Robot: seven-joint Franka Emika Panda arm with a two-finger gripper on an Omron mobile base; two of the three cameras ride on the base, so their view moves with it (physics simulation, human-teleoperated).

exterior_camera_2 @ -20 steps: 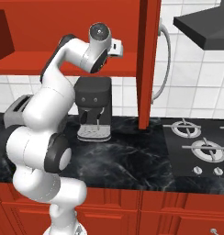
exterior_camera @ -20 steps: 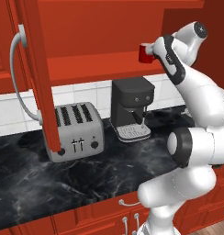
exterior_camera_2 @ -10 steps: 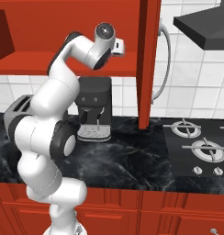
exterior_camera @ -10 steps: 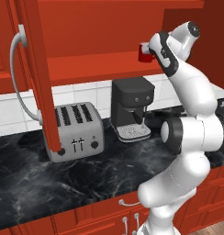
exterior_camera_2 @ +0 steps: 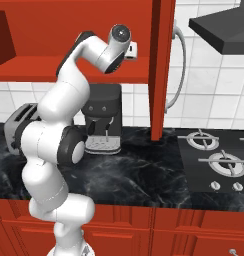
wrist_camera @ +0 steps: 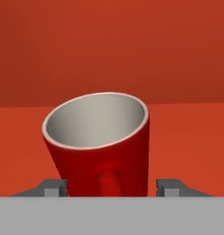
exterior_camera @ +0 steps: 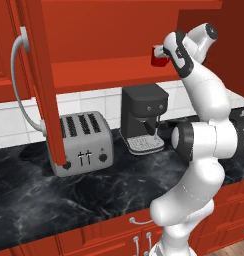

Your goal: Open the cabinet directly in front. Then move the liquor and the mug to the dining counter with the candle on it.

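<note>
Two fingertips (wrist_camera: 52, 188) flank the mug (wrist_camera: 99, 144) at 9 and 3 o'clock in the hand view, so the gripper (wrist_camera: 111, 188) straddles its body. Jaws part-open; contact on the mug cannot be confirmed. Mug stands on the cabinet (exterior_camera: 109, 70) shelf, doors open. Judged step: closing for the lift.
</note>
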